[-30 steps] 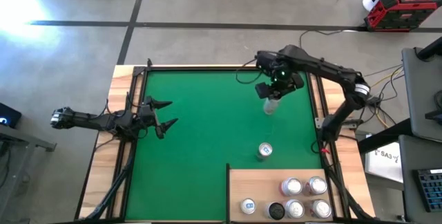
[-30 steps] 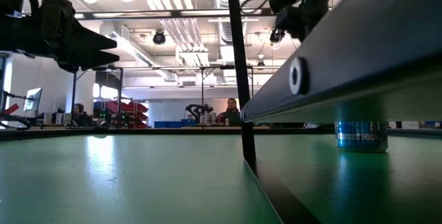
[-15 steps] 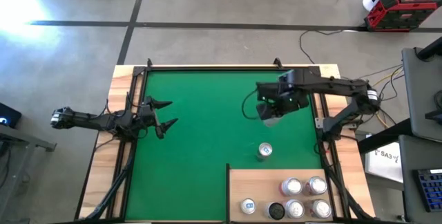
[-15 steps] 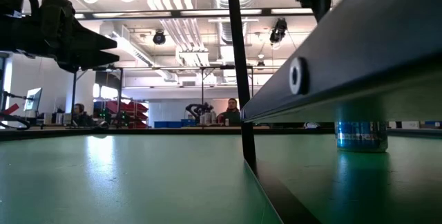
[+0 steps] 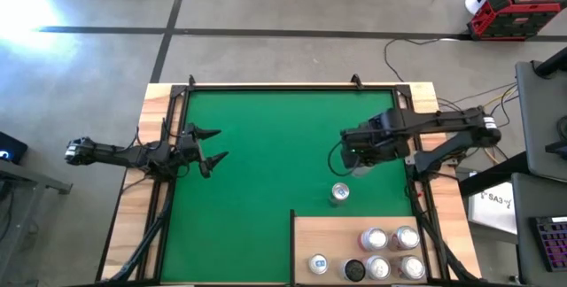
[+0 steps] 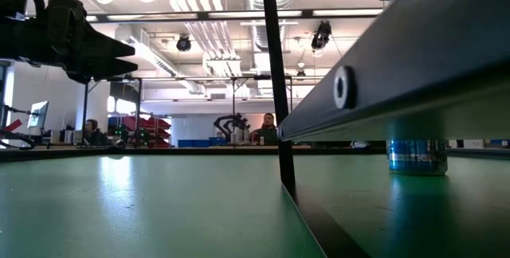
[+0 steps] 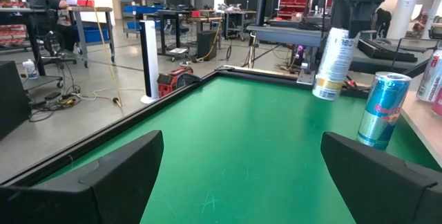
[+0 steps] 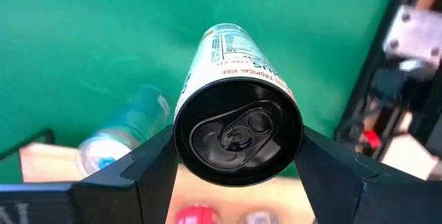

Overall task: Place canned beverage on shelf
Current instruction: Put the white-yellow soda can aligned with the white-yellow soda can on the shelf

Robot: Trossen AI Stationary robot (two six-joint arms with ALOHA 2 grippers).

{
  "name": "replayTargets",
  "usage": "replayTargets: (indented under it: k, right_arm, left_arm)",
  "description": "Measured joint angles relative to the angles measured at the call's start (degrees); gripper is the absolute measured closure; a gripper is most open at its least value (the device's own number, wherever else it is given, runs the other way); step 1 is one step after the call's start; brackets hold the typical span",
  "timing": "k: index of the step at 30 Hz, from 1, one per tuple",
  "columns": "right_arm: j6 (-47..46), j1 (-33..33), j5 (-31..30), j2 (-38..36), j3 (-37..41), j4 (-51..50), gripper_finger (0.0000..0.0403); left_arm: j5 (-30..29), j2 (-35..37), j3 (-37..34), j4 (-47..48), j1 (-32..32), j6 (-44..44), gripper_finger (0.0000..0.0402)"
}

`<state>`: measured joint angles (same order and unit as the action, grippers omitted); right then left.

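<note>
My right gripper (image 5: 359, 151) is shut on a pale can with a black top (image 8: 238, 133), held above the green mat; the can also shows in the left wrist view (image 7: 331, 57). A blue can (image 5: 339, 192) stands on its base on the mat just beyond the shelf (image 5: 330, 234), a pale wood panel with a dark edge at the near right. The blue can also shows in the low view (image 6: 416, 156). My left gripper (image 5: 211, 150) is open and empty, above the mat's left edge. My right gripper pinches the pale can between its two fingers (image 8: 148, 163), on opposite sides of the wall just below the top rim (image 8: 190, 156). The fingers come from above, pointing down. The can hangs below them, nearly upright and clear of the mat (image 7: 330, 86).
Several cans stand on the shelf's right part (image 5: 390, 252), with a blue one (image 5: 319, 263) and a black-topped one (image 5: 353, 269) nearer its front. Dark rails run along the mat's left (image 5: 168, 145) and right (image 5: 409, 145) sides. The mat's middle (image 5: 266, 163) is bare.
My right gripper has carried the pale can toward the table's near edge and a little right, from the mat's far right part to just beyond the blue can. The can stays clear of the mat.
</note>
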<state>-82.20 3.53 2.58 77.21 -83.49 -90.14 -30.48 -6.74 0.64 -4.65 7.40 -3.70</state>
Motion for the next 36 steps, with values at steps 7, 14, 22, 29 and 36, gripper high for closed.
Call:
replayTargets:
  k: [7,14,22,29,36]
  right_arm:
    - [-6.72,5.74,2.55,-2.55,2.87,0.12,0.0162]
    - [-11.65,12.71,2.36,-1.85,1.71,0.62,0.0162]
    - [-13.91,16.46,1.82,0.41,-1.19,0.84,0.0162]
    - [-13.6,18.89,2.07,3.08,-4.03,1.78,0.0161]
    - [-12.44,20.73,2.38,5.54,-7.33,1.71,0.0161]
  left_arm:
    - [0.01,0.0,-0.01,-0.01,0.0,-0.01,0.0024]
    - [0.02,0.0,-0.01,0.0,0.0,-0.02,0.0024]
    - [0.02,0.0,-0.02,-0.01,0.0,-0.01,0.0024]
    - [0.01,0.0,0.0,0.0,0.0,-0.01,0.0024]
    - [0.02,0.0,0.0,0.0,0.0,-0.02,0.0024]
